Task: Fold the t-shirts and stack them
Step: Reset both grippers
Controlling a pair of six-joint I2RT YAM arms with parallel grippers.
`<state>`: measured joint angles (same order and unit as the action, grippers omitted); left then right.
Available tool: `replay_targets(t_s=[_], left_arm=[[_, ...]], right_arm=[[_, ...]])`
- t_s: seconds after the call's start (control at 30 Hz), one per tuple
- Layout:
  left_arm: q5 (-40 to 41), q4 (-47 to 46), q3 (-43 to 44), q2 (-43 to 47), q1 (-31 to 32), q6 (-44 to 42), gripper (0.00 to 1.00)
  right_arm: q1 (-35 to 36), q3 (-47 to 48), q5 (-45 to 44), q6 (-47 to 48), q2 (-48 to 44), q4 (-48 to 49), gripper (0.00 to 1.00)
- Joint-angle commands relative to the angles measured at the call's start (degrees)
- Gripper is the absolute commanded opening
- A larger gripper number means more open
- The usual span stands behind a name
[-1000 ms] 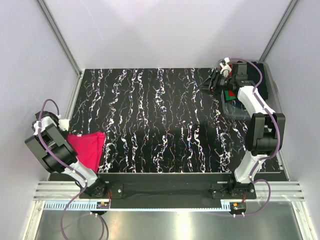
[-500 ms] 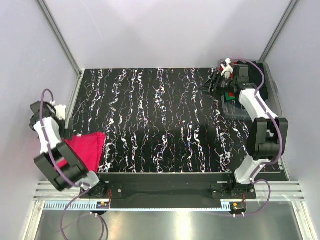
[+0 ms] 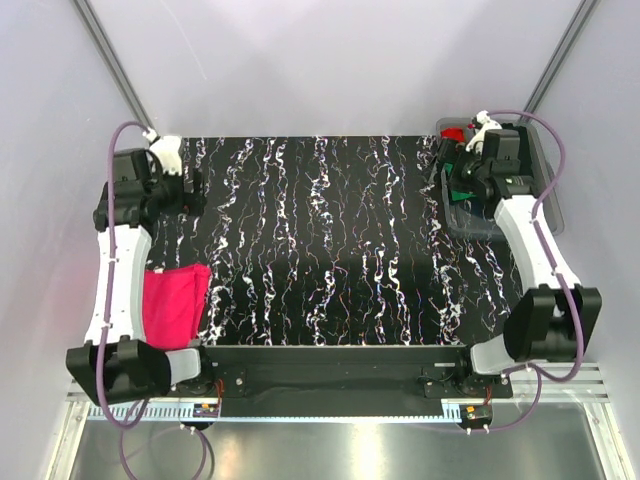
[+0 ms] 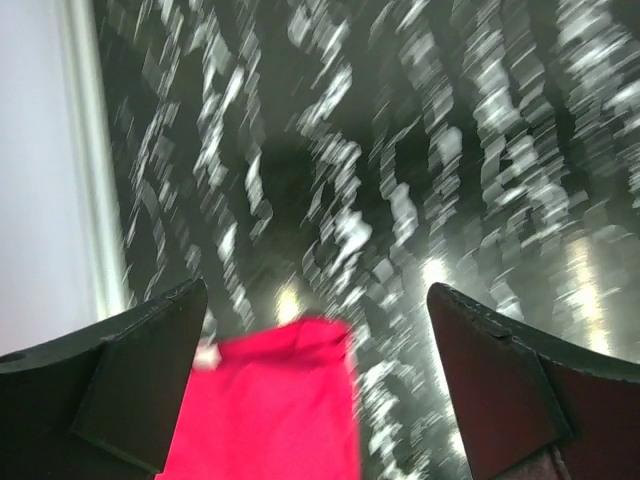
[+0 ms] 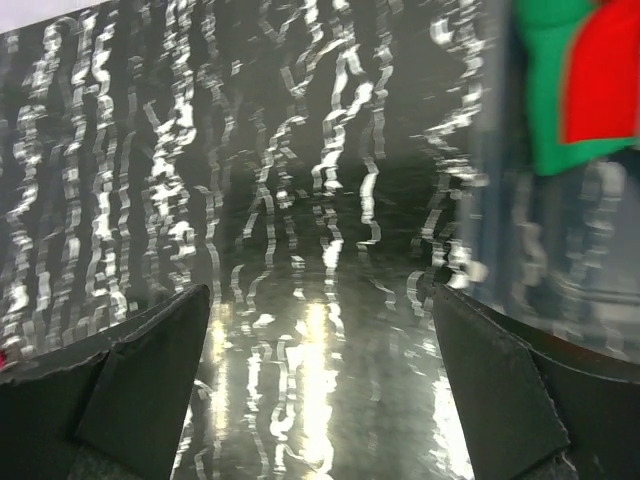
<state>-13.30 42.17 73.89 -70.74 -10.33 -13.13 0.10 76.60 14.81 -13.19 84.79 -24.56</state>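
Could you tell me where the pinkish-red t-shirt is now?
In the top view, the pinkish-red t-shirt lies at the near left corner of the table, beside the left arm, apart from the left gripper.

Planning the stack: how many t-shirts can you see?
4: a pink-red t-shirt folded at the near-left table edge; a green t-shirt, a red t-shirt and a black t-shirt in the far-right bin. More may be hidden there.

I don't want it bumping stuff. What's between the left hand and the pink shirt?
Nothing but bare table. In the top view, only that black, white-streaked surface lies between the open left hand and the folded pink shirt.
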Motion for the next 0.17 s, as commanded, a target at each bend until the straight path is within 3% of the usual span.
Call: replay_targets(t_s=[0.0,0.13], left_arm=[[-2.7,-4.8,5.1,0.6,3.6,6.8,0.99],[-2.2,-6.1,5.8,0.2,6.6,7.1,0.99]], right_arm=[[0.3,0.0,-7.8,4.4,-6.2,-2.6,1.00],[0.3,-3.8,-8.0,5.7,-10.5,-2.1,1.00]])
